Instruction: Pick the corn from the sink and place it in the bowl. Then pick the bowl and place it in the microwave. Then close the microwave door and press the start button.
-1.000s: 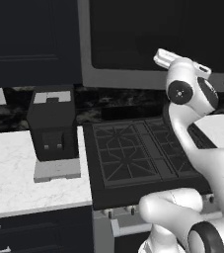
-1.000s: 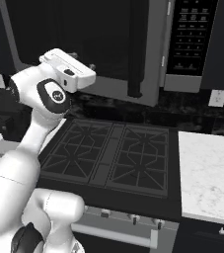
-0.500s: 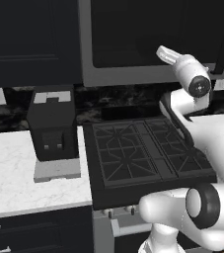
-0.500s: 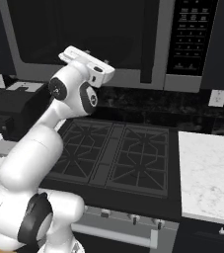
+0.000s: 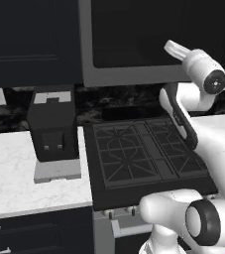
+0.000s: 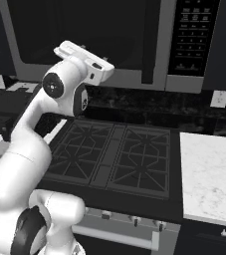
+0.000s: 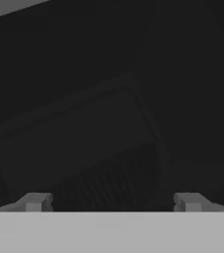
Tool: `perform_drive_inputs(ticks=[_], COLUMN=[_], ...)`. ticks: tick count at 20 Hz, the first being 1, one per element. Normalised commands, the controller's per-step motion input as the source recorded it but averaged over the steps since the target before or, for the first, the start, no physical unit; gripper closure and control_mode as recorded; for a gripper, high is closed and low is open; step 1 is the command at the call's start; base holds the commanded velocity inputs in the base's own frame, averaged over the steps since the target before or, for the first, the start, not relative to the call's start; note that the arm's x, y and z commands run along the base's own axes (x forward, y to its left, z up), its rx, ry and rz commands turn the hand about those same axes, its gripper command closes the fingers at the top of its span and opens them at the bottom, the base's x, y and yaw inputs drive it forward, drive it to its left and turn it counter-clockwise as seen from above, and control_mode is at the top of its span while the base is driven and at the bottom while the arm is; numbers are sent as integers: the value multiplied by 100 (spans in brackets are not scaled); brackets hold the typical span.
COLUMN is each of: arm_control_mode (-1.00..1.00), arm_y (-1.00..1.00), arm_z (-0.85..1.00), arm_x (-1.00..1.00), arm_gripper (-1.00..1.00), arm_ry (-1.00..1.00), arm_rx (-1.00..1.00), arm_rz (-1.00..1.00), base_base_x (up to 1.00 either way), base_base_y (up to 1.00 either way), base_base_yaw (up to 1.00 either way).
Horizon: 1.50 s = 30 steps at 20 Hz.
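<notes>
Left base view. I am looking at the microwave door [image 5: 148, 39], the dark glass panel with a silver frame across the upper middle and right of the frame; it is lying flush with its frame, so I judge it closed. The arm is reaching up at the right, and its wrist is sitting just in front of the door's lower right corner. The stove [image 5: 143, 156] is occupying the centre, and the coffee machine [image 5: 52, 131] is standing on the white counter [image 5: 15, 173] at the left.

Right base view. The microwave [image 6: 114, 40] is spanning the top of the frame, with its control strip [image 6: 191, 42] at the upper right and the dark door handle [image 6: 148, 45] just left of that strip. The hand is pointing toward the glass, left of the handle, which I take as staging before the start button.

Hand view. The gripper [image 7: 112, 202] is showing two small tips at the bottom edge, set well apart with nothing between them, so I am reading it as spread and empty. Dark door glass is facing it, close ahead.

The corn and bowl are presumably inside, hidden by the dark glass.
</notes>
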Motion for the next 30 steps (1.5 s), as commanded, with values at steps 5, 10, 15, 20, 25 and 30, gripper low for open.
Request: perform_drive_inputs(ticks=[5, 10, 15, 20, 25, 30], arm_control_mode=[-100, -100, -100, -100, -100, -100], arm_y=[-18, -70, -94, -99, -78, -30], arm_z=[20, -61, -8, 67, 13, -36], arm_x=[-100, -100, -97, -53, -9, 1], arm_gripper=[-100, -100, -100, -100, -100, -100], arm_ry=[-3, -15, -12, 6, 14, 5], arm_rx=[25, 44, 64, 65, 52, 37], arm_rz=[0, -2, 0, 5, 24, 34], base_base_x=[0, 0, 0, 0, 0, 0], base_base_y=[0, 0, 0, 0, 0, 0], base_base_yaw=[0, 0, 0, 0, 0, 0])
